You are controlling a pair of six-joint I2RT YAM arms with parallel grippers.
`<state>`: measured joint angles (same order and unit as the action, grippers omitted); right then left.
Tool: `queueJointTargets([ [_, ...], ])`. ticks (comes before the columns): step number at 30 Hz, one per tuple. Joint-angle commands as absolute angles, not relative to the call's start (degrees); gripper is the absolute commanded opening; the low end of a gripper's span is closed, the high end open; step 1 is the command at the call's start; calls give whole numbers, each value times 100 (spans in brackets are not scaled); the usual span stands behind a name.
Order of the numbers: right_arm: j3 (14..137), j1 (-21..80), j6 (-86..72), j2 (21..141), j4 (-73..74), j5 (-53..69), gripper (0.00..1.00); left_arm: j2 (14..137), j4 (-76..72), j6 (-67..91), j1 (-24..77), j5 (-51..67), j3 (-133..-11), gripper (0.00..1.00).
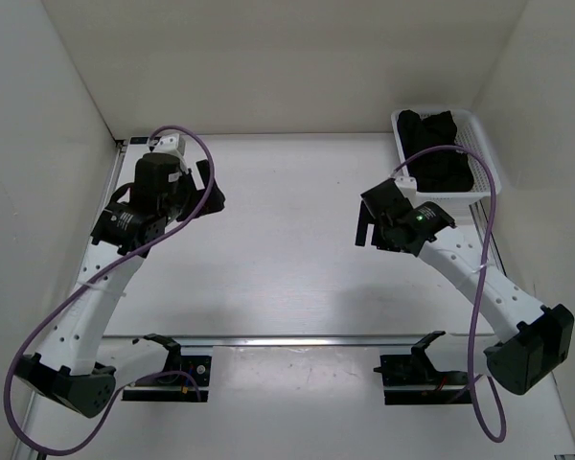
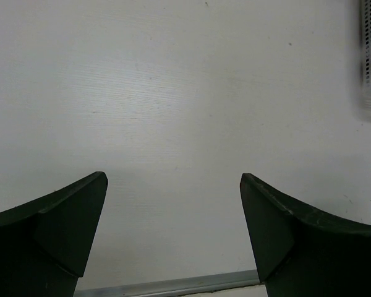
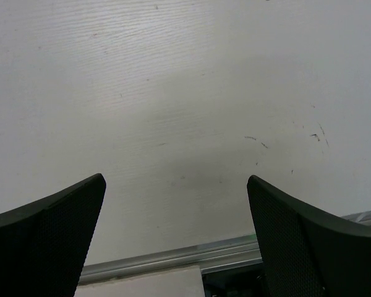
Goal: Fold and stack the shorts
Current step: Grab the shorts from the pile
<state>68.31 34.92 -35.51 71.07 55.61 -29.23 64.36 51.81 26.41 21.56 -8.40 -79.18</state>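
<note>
White walls box in a pale table [image 1: 287, 259]. At its far right corner sits a basket [image 1: 482, 134] with the shorts [image 1: 439, 153] heaped inside and nothing gripping them, so folding looks not yet begun. The left gripper [image 1: 211, 189] hangs near the far left corner. The right gripper [image 1: 369, 230] hangs just short of the basket and is probably the one placed to reach in. Only the overhead view shows the shorts. The wrist views show what it cannot: both pairs of fingers [image 2: 43, 235] spread wide over tabletop, holding nothing. The left wrist view also catches the basket's mesh wall at its edge.
</note>
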Motion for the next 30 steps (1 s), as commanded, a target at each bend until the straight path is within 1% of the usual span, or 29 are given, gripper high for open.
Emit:
queueJointTargets([
  [1, 6715, 3411, -3322, 6803, 5291, -2725, 100, 6354, 5080, 2531, 2162, -642, -7761, 100],
  [6, 6715, 3165, -3270, 6750, 5239, -2725, 100, 6302, 5027, 2610, 2162, -448, -7708, 100],
  [8, 6776, 2919, -3103, 6803, 5125, -2514, 100, 6302, 5027, 2610, 2162, -448, -7708, 100],
  [11, 7065, 2348, -2813, 7013, 4958, -2286, 100, 6302, 5027, 2610, 2162, -448, -7761, 100],
  [12, 7354, 1946, -2691, 7214, 4957, -2120, 100, 6302, 5027, 2610, 2162, -448, -7761, 100],
  [14, 7671, 1488, -2567, 7469, 4817, -1821, 99, 6302, 5027, 2680, 2162, -448, -7813, 100],
  [15, 8012, 1007, -2445, 7819, 4756, -1584, 99, 6363, 5027, 2681, 2162, -448, -7813, 100],
  [17, 8479, 591, -2382, 8268, 4755, -927, 98, 6433, 5027, 2681, 2162, -448, -7927, 100],
  [18, 8716, 310, -2382, 8706, 4755, -853, 98, 6434, 5027, 2681, 2162, -500, -7928, 100],
  [20, 9385, 89, -2382, 9147, 4816, -853, 98, 6573, 5027, 2681, 2162, -623, -8068, 100],
  [21, 9596, -130, -2382, 9576, 4816, -757, 98, 6574, 5027, 2681, 2162, -676, -8068, 100],
  [23, 10263, -342, -2452, 10061, 4816, -467, 98, 6723, 5027, 2681, 2162, -825, -8139, 100],
  [24, 10492, -552, -2530, 10568, 4764, -327, 98, 6724, 5027, 2681, 2162, -896, -8139, 100],
  [26, 11265, -720, -2672, 11115, 4764, -115, 98, 6951, 5027, 2611, 2162, -949, -8279, 100],
  [27, 11537, -851, -2759, 11666, 4764, 77, 98, 7030, 5027, 2610, 2162, -1019, -8331, 100],
  [28, 12062, -853, -2873, 11942, 4764, 79, 98, 7179, 5027, 2549, 2162, -1020, -8384, 100],
  [29, 12354, -922, -2874, 12475, 4764, 79, 98, 7259, 5027, 2549, 2162, -1020, -8437, 100],
  [30, 12636, -923, -2952, 12750, 4764, 79, 98, 7329, 5027, 2549, 2162, -1098, -8437, 100],
])
